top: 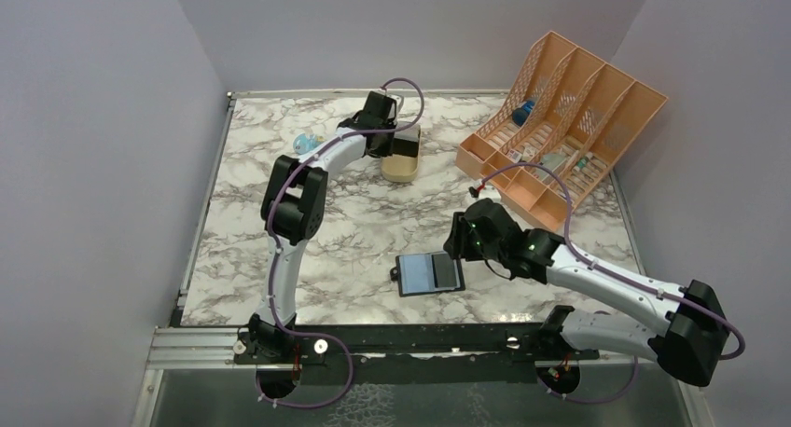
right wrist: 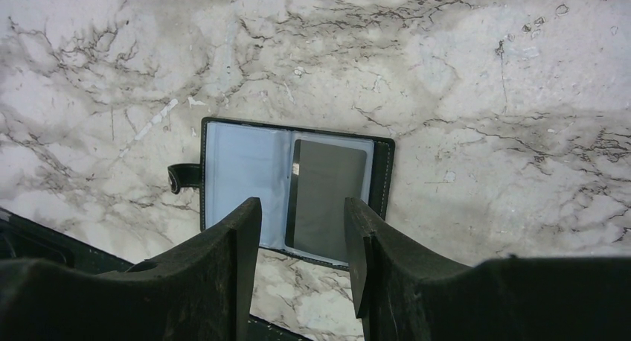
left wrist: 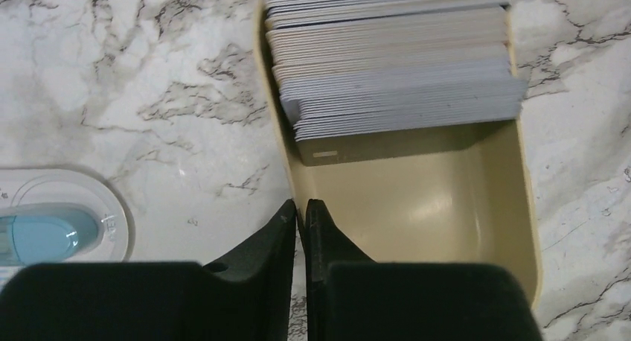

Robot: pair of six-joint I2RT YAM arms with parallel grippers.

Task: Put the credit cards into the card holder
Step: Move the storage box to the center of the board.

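A stack of pale grey and beige credit cards (left wrist: pixel 394 58) stands on edge in the far half of the gold tin (left wrist: pixel 417 199), which sits at the table's back (top: pixel 401 166). My left gripper (left wrist: pixel 301 205) is shut on the tin's left wall, one finger outside and one inside. The black card holder (top: pixel 430 273) lies open near the front edge. In the right wrist view its blue-grey left face (right wrist: pixel 245 177) shows, and one grey card (right wrist: pixel 327 199) sits in its right side. My right gripper (right wrist: pixel 301 207) hovers open just above the holder (top: pixel 457 236), holding nothing.
An orange slotted organiser (top: pixel 560 129) with small items stands at the back right. A white and blue round object (left wrist: pixel 52 229) lies just left of the tin. A black rail (top: pixel 420 338) runs along the near edge, close to the card holder.
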